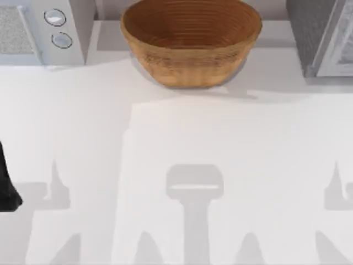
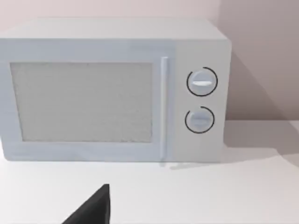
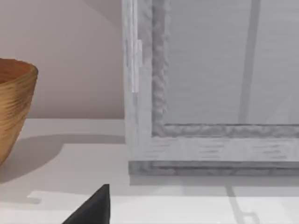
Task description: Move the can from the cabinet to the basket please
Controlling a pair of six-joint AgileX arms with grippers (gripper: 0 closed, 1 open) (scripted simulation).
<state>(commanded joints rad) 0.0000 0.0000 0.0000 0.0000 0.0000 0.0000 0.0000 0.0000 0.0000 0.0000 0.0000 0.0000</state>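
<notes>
The golden-brown wicker basket [image 1: 191, 40] stands at the back middle of the table, and its rim also shows in the right wrist view [image 3: 14, 107]. The grey speckled cabinet [image 1: 317, 36] sits at the back right, its pale framed door [image 3: 210, 93] facing my right gripper [image 3: 91, 210], which hangs a little in front of it. The can is hidden. My left arm [image 1: 6, 187] is parked at the table's left edge, and a dark piece of my left gripper [image 2: 91, 210] points at the white appliance.
A white appliance [image 2: 117, 88] with two round knobs [image 1: 55, 17] stands at the back left. The white tabletop [image 1: 182, 138] spreads bare in front of the basket, crossed by grey shadows of the arms.
</notes>
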